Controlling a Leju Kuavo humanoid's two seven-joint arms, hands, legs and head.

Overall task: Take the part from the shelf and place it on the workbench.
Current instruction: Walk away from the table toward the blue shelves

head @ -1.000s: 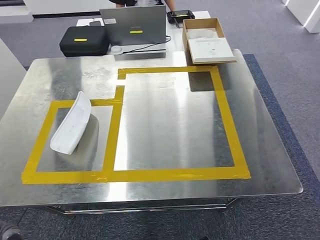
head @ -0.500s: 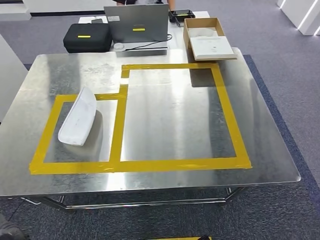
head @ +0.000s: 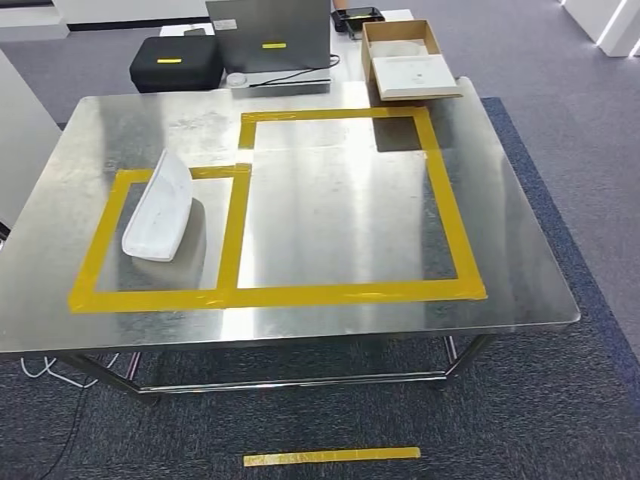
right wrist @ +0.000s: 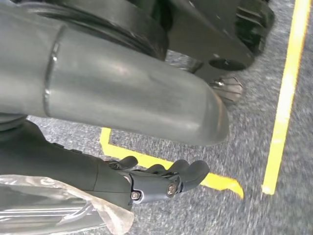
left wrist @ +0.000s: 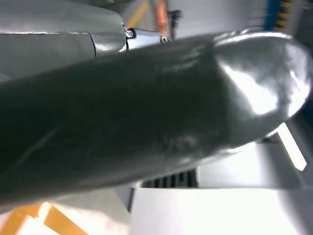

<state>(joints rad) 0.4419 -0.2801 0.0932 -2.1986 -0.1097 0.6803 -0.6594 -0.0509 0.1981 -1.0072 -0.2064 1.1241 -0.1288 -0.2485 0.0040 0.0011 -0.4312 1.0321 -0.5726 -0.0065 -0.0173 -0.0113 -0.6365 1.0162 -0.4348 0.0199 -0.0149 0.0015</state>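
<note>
The white curved part [head: 158, 207] lies on the steel workbench [head: 513, 250], inside the small yellow tape rectangle [head: 226, 230] at its left. No hand is near it. In the left wrist view my left hand [left wrist: 147, 112] is a thick grey thumb close to the lens, its fingers hidden. In the right wrist view my right hand [right wrist: 118, 112] hangs over grey carpet; its dark fingers [right wrist: 162, 178] are stretched out, apart from the thumb, and hold nothing.
A larger yellow tape rectangle [head: 445, 210] marks the bench's middle and right. Behind the bench stand a laptop [head: 270, 35], a black case [head: 175, 65] and a cardboard box [head: 407, 60]. A yellow tape strip [head: 332, 456] lies on the carpet before the bench.
The whole picture has shifted: the camera has drawn back from the bench, so the bench sits higher and smaller and the floor strip has come into view. The part has not moved on the bench.
</note>
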